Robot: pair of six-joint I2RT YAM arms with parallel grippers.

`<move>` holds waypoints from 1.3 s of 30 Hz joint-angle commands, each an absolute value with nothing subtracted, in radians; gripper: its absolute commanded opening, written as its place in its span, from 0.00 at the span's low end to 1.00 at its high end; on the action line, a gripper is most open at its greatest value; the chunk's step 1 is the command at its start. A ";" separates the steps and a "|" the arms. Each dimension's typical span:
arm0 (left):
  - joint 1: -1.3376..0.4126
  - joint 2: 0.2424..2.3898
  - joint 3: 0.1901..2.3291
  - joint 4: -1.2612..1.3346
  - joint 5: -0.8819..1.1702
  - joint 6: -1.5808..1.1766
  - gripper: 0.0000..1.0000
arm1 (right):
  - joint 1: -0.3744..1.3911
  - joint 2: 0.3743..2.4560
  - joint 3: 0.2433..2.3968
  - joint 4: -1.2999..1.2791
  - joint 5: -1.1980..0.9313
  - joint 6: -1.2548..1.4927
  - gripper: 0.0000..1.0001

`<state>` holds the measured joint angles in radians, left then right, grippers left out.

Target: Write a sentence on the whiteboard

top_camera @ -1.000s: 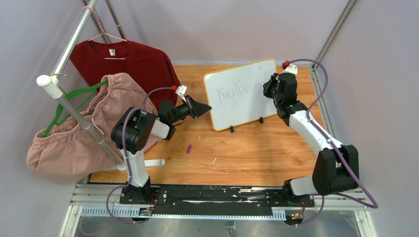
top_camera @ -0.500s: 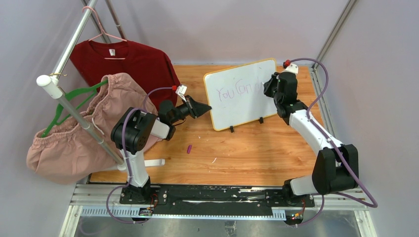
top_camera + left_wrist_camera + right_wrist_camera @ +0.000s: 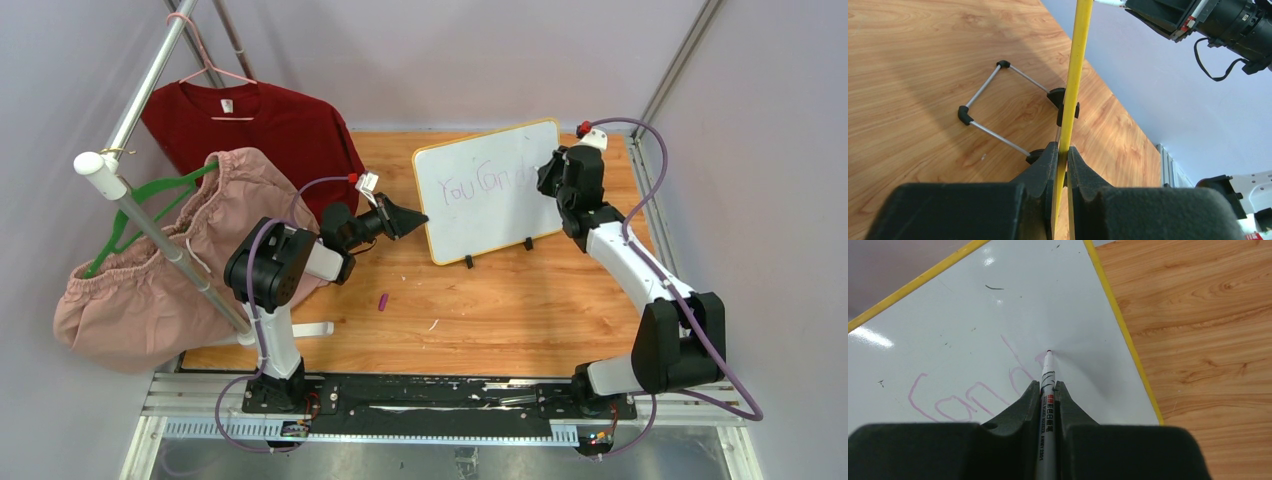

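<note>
- Table (image 3: 480, 310) of light brown wood carries both arms at its near edge and the board at its far middle.
- Dusty-pink gathered garment (image 3: 150, 290) on a green hanger and dark red T-shirt (image 3: 270, 125) on a pink hanger hang at the far left, well apart from the board.
- Rectangular whiteboard with a thin yellow frame (image 3: 490, 215) stands tilted back on two small black feet and a grey wire stand (image 3: 993, 110), its face turned toward the arms.
- Left gripper (image 3: 412, 219) is at the board's left edge; in the left wrist view its black fingers (image 3: 1045, 165) are closed tight on the yellow frame (image 3: 1075, 65), one on each side.
- Right gripper (image 3: 555, 180) is at the board's upper right, fingers pinched narrowly around a slim white marker pen (image 3: 1047, 405).
- Purple handwritten sentence (image 3: 480, 185) runs along the upper half of the board and reads roughly "You can", with a further stroke at its right end.
- Marker tip touches the white surface (image 3: 973, 315) at that last stroke.
- Small purple object (image 3: 383, 300), too small to identify, lies loose on the table in front of the board.
</note>
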<state>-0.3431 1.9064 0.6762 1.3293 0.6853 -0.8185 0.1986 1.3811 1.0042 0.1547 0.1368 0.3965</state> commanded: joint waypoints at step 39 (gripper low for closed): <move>-0.357 1.860 0.663 1.314 0.683 -0.781 0.00 | 0.212 1.244 0.901 0.120 0.213 0.449 0.00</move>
<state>-0.3500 1.9022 0.6727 1.3266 0.6849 -0.8097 0.2012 1.3590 0.9241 0.1501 0.1127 0.4313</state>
